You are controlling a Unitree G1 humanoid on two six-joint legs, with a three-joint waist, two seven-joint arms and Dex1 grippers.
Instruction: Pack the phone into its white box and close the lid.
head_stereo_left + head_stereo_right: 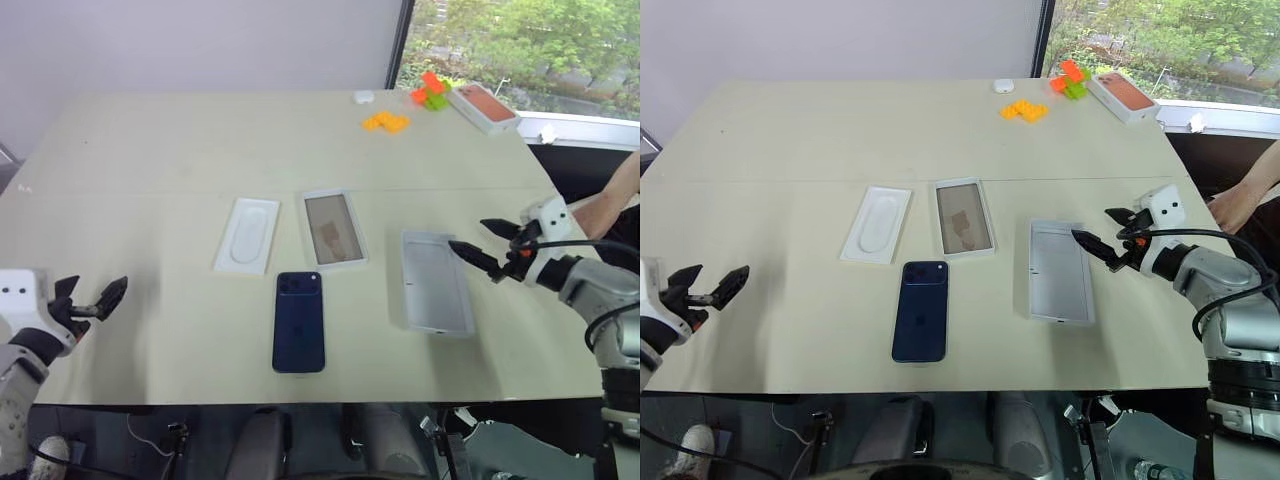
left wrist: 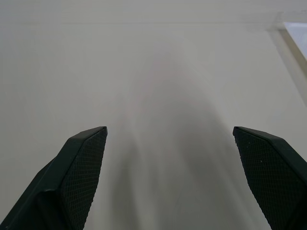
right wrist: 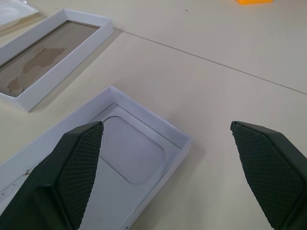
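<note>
Worktop [image 1: 180, 150]: pale beige, carries all items.
Lid [image 1: 436, 282]: lies inside-up right of centre, plain pale interior showing, apart from the other items.
White box [image 1: 334, 229]: rests flat at centre, tan floor exposed, nothing inside; between the insert and the lid.
Insert [image 1: 247, 234]: thin white piece with an oval recess, just left of the white box.
Phone [image 1: 299, 321]: lies back-up near the front edge, camera cluster at its far corner, just in front of the white box, not touching it.
Salmon-topped box [image 1: 483, 107]: far right corner, beside orange and green blocks [image 1: 398, 110].
Right claw [image 1: 482, 243]: fingers spread wide, holding nothing, hovers at the lid's far right corner.
Left claw [image 1: 92, 299]: fingers spread wide, holding nothing, over bare worktop at the left front.
Person's arm [image 1: 612, 200]: at the right edge.
</note>
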